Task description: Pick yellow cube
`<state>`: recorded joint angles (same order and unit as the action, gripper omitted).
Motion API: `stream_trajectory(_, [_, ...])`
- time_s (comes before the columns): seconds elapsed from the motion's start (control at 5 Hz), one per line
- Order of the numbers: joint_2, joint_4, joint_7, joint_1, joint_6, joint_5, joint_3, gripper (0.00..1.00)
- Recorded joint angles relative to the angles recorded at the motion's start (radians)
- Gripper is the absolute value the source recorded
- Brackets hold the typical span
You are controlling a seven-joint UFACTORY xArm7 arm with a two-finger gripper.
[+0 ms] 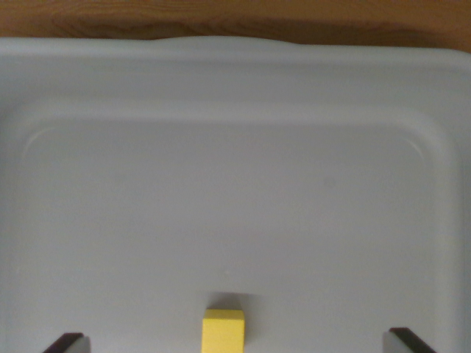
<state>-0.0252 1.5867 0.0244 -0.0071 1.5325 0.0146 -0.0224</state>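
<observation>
Yellow cube (pixel 223 330): matte, flat-faced, crisp square edges; small dark shadow just behind its top edge; lower part cut off by the frame bottom.
Cube position: on the tray floor, bottom centre of the wrist view, between the two fingertips, touching neither.
Tray (pixel 235 81): pale grey plastic, smooth, faint sheen; shallow, with a raised rim and a recessed floor; rounded inner corners at upper left and upper right.
Tray floor: plain, flat, one faint speck right of centre; otherwise bare apart from the cube.
Tabletop (pixel 235 18): warm brown wood grain, seen only as a strip beyond the tray's far rim.
Tool (pixel 235 342): spread wide; only two dark fingertips (pixel 65 343) visible, at bottom left and bottom right corners of the view.
Clearance at cube: open floor on both sides, each fingertip well apart from the cube.
Edges: far rim well beyond the cube; side walls near the frame edges, right wall visible, left wall barely so.
Open room: broad bare floor ahead of the cube, up to the far wall.
</observation>
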Motion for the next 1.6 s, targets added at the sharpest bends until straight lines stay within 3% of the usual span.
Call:
stream_trajectory(0.8, [0.001,-0.003,0.0,0.0001,-0.003,0.0,0.0,0.0])
stream_trajectory(1.6, [0.006,-0.027,-0.001,0.0012,-0.028,0.0001,0.001,0.0])
